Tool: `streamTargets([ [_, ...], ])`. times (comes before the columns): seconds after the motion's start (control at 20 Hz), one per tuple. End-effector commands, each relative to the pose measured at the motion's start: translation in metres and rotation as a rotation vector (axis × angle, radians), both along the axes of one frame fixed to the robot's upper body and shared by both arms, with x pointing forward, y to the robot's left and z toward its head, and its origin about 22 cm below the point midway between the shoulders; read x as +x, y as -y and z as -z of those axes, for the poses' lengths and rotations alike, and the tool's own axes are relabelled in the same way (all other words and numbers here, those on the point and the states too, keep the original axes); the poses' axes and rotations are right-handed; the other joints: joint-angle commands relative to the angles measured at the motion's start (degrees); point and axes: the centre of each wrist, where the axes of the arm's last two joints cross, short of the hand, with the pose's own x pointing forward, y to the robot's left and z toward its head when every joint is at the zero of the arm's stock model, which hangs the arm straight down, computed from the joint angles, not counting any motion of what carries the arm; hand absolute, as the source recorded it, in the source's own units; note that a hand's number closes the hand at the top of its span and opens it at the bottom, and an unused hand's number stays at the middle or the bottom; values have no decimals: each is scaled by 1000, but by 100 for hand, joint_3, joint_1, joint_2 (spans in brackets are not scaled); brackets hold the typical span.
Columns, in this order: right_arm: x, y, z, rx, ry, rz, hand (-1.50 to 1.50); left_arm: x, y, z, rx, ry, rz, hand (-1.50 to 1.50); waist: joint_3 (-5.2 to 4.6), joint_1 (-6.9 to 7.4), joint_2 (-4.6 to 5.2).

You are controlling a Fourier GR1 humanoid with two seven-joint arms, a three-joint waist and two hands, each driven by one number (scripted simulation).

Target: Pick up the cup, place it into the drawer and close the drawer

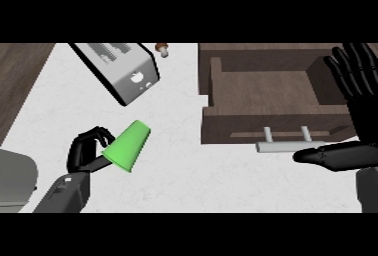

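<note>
The green cup (127,146) is tilted on its side over the white counter (221,185), its wide mouth pointing down and to the left. My left hand (87,150) is curled round the cup's wide end from the left. The dark wooden drawer (273,122) stands open at the upper right, and nothing shows inside it. Its silver bar handle (288,146) faces me. My right hand (362,145) is open at the drawer's right side, fingers straight up along the drawer's right wall and the thumb lying across the right part of the handle.
A silver toaster (122,70) sits tilted at the back left, above the cup. A small brown and white item (162,49) lies behind it. A grey object (15,180) fills the lower left corner. Dark wood borders the counter on the left.
</note>
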Motion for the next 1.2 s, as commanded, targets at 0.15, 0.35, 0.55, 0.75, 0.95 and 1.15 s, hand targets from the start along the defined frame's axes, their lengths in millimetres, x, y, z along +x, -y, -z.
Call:
streamTargets([
  [0.15, -4, 8, 2, -22, -24, 3, -150, 33, 40, -17, -197, 211, -20, 150, 18, 9, -37],
  [0.35, 8, -2, -10, -24, 7, 22, -150, 62, 57, -50, -149, 231, 116, 150, 27, 111, -60],
  [0.55, 1, -3, -1, -10, -9, 18, -150, 102, 97, -104, -137, 288, 154, 150, 28, 72, -59],
  [0.75, -5, 4, -10, -16, -10, 45, -150, 100, 131, -137, -121, 279, 256, 150, 32, 172, -114],
  [0.95, 3, 16, 17, -26, -17, 39, -150, 120, 156, -201, -89, 293, 278, 150, 32, 141, -76],
  [1.15, 5, -3, 11, 0, -2, 64, -150, 133, 201, -264, -48, 264, 287, 150, 31, 99, -73],
])
